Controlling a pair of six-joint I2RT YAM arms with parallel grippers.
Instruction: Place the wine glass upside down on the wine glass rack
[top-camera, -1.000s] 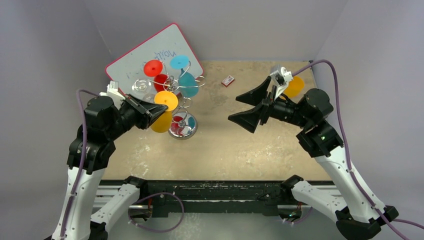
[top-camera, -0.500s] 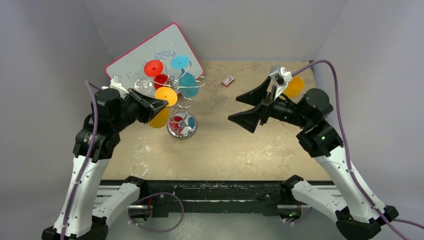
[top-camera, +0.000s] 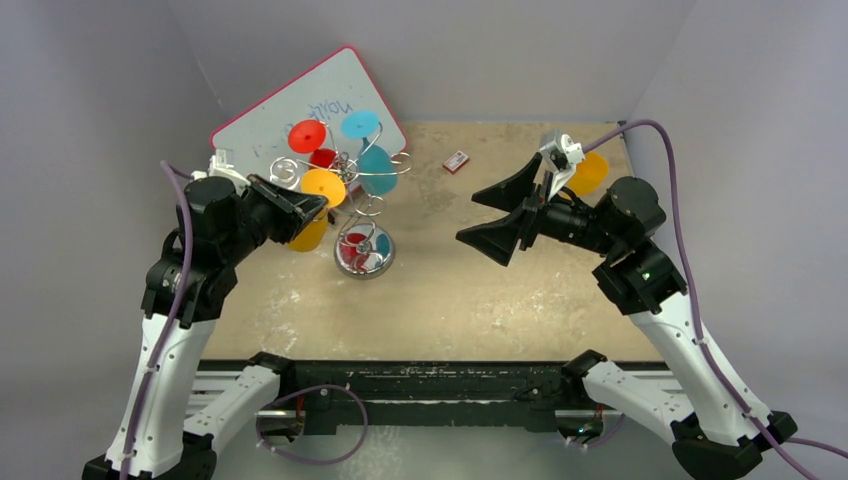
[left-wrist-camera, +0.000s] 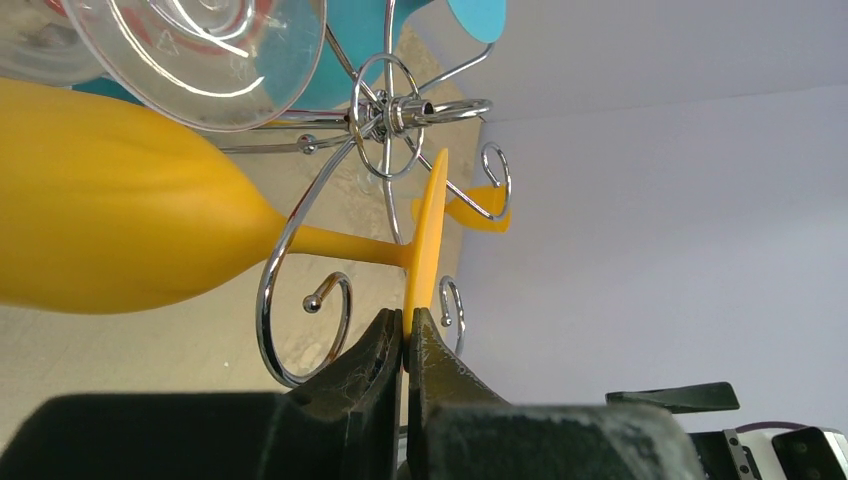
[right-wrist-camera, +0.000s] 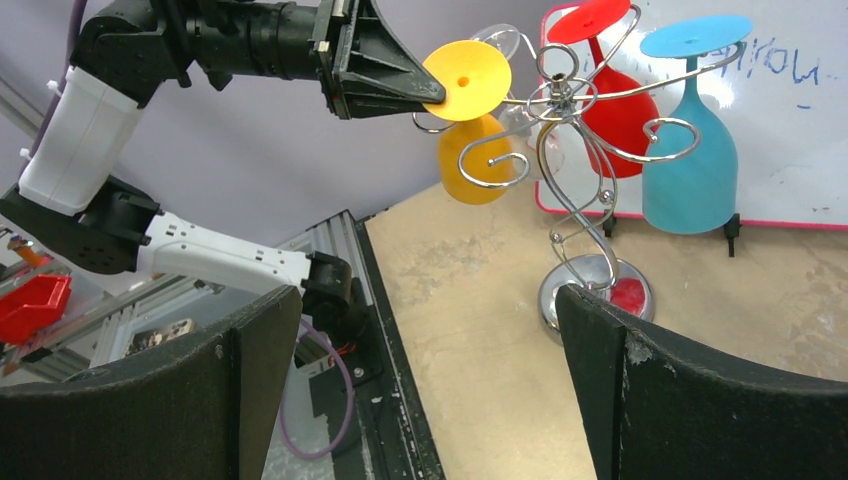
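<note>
Nearest, left wrist view: left hand (left-wrist-camera: 404, 325) clenched on the thin edge of the disc foot of the yellow plastic wine glass (left-wrist-camera: 150, 220), inverted, with bowl downward and stem across one curled arm of the silver wire wine glass rack (left-wrist-camera: 385, 110). Held aloft at the rack's left side, clear of the beige counter (top-camera: 480, 290); fully seated or not, impossible to tell. Just beside the yellow bowl: a clear stemmed glass (left-wrist-camera: 200, 50), already hung.

Farther across: right hand (top-camera: 465, 220) released, fingers spread wide, well apart from the rack, apparently idle.

Beyond the rack's post: a red glass (top-camera: 306, 135) and a teal glass (top-camera: 375, 168), both hanging, with a pink-framed whiteboard (top-camera: 300, 100) behind.

Judged step: seating the stem. For a clean result, keep the foot level, slide the stem inward between the wires, lower to full rest on the wire, and only then unclench. Avoid nudging the clear bowl, probably the likeliest thing to be struck.
</note>
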